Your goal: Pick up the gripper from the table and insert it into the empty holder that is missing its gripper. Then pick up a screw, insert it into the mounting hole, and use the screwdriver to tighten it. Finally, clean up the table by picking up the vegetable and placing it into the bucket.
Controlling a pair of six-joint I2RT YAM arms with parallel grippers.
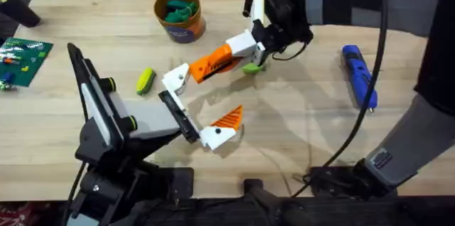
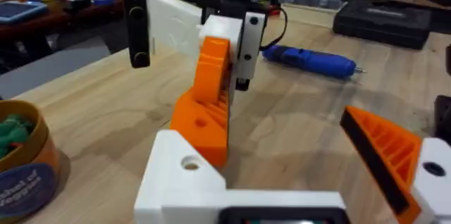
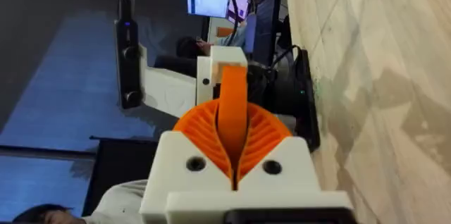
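Right gripper (image 1: 233, 52) pads are clamped on the gripper (image 1: 211, 62), which is held tilted with its lower end against the holder (image 1: 175, 78); it seems to be touching, though seating cannot be judged. Left gripper (image 1: 197, 106) jaws are spread wide apart. The vegetable (image 1: 146, 80) is seen at nine o'clock of the holder, the bucket (image 1: 183, 33) at twelve o'clock, and the screwdriver (image 1: 359, 75) well apart at three o'clock.

White lettering curves across the dark blue side of the bucket (image 2: 21, 175), partly cut off and too blurred to read with any certainty.
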